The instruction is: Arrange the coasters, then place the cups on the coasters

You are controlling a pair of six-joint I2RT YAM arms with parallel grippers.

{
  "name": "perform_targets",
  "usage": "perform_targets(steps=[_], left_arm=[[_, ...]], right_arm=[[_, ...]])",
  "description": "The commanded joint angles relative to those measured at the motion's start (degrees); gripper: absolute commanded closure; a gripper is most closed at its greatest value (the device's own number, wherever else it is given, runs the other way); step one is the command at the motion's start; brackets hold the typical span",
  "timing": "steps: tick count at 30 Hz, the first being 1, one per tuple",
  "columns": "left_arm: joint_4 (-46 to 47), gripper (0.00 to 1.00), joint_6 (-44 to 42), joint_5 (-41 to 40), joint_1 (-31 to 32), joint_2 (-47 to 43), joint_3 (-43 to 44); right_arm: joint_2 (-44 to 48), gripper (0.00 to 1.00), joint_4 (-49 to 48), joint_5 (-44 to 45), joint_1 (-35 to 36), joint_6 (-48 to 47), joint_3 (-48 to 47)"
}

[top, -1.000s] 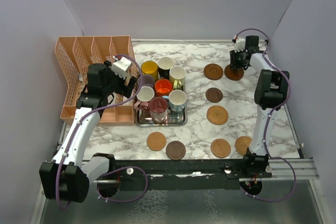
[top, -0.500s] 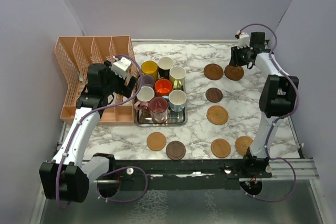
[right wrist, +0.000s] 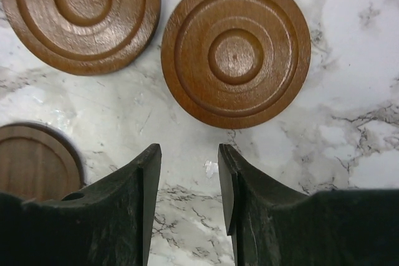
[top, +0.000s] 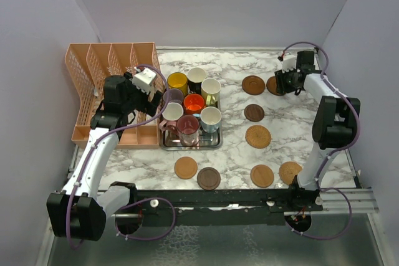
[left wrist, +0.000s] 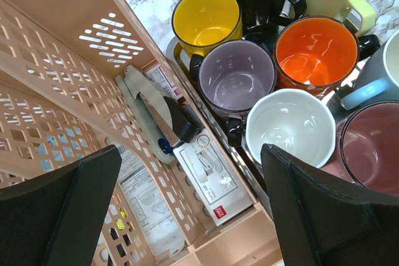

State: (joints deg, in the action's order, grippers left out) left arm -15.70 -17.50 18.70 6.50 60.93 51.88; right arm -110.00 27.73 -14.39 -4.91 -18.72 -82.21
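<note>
While the round, ridged, brown wooden coaster (right wrist: 235,51) lies flat at twelve o'clock of the right gripper (right wrist: 189,154) (jaws parted, empty): rise straight up, probably safest against nudging. Left gripper (left wrist: 190,154): spread wide, empty.

Grey veins run through the white marble tabletop (top: 232,154). The round grooved wooden coaster (right wrist: 235,51) is reddish brown, ringed concentrically. The latticed plastic file rack (top: 93,73) is peach. Around the glossy lilac ceramic mug (left wrist: 235,79), a yellow mug (left wrist: 206,20) sits at eleven o'clock, an orange mug (left wrist: 315,54) at three, and a white-lined mug (left wrist: 290,123) at four.
</note>
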Motion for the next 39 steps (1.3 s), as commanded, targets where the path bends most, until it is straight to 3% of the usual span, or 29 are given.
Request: perform_targets(steps=[1,29,39], left_arm=[[-0.3,0.01,0.14,1.86,0.22,-1.6,-0.37],[-0.37,0.01,-0.24,1.24,0.18,-2.26,-0.9],[-0.39,0.01,-0.35,0.99,0.18,-2.17,-0.9]], right_arm=[[-0.82,0.57,-0.71,3.82,-0.58,-1.58,1.72],[-11.01,0.61,-0.16,3.27,-1.42,-1.4,-4.87],[-6.81,0.59,0.18,-0.92,-1.39,-1.83,-1.57]])
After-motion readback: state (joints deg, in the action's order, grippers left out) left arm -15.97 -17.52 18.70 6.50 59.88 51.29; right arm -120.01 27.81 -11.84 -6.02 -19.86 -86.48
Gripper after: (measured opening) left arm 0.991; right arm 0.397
